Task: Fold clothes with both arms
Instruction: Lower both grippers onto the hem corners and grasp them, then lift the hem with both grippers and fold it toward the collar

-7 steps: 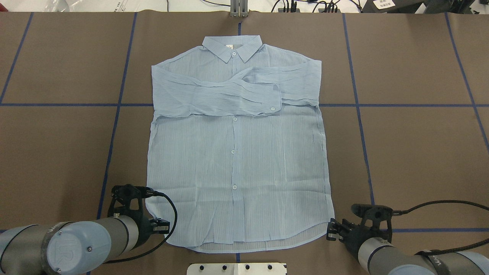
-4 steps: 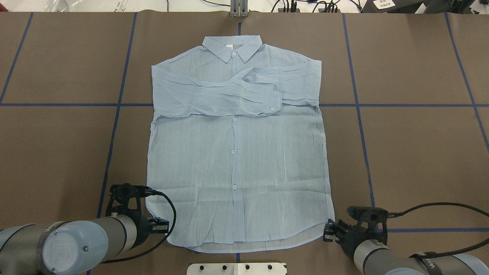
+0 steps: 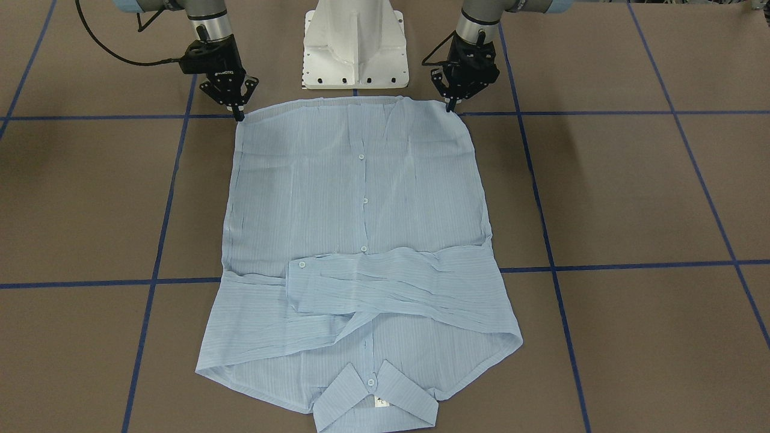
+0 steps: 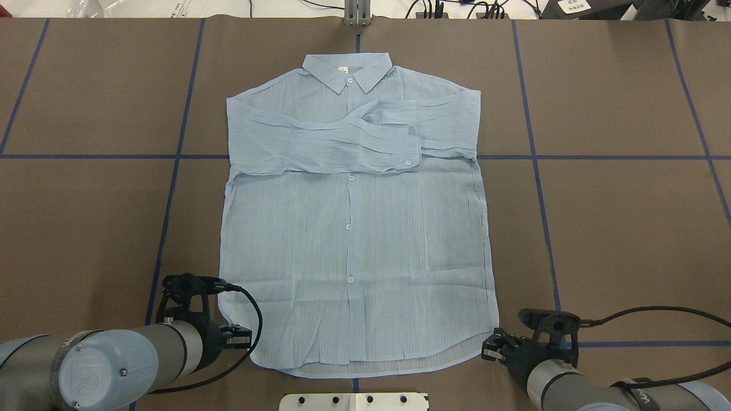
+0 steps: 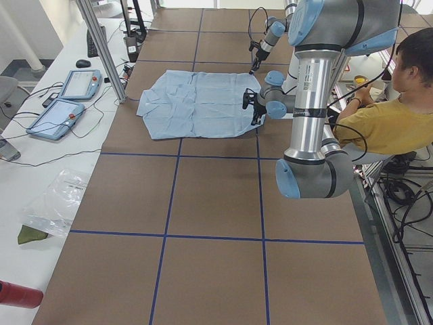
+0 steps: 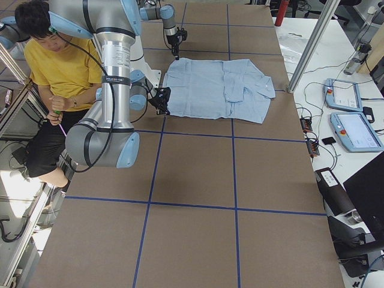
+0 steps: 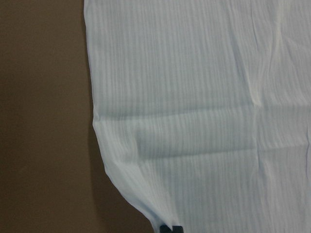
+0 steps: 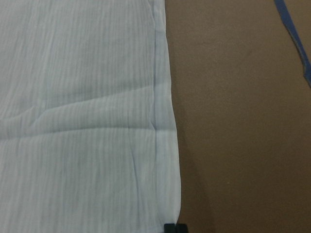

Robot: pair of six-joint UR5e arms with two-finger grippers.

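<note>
The pale blue shirt [image 4: 354,240] lies flat and buttoned on the brown table, collar [image 4: 347,71] away from me, both sleeves folded across the chest. My left gripper [image 4: 246,341] sits at the hem's left corner and my right gripper [image 4: 486,349] at the hem's right corner. In the front-facing view the left gripper [image 3: 449,108] and the right gripper [image 3: 239,114] both point down with fingers drawn together on the hem corners. Each wrist view shows the shirt [image 7: 194,97] [image 8: 82,97] with closed fingertips [image 7: 170,228] [image 8: 175,227] at its edge.
The white pedestal base [image 3: 355,48] stands just behind the hem between the arms. A seated person in a yellow top [image 5: 385,122] is behind the robot. Blue tape lines [image 4: 171,188] cross the table. Pendant tablets [image 5: 67,95] lie on the side bench.
My right gripper has crept a little to the left onto the hem corner. The left arm has risen slightly. The shirt lies as before.
</note>
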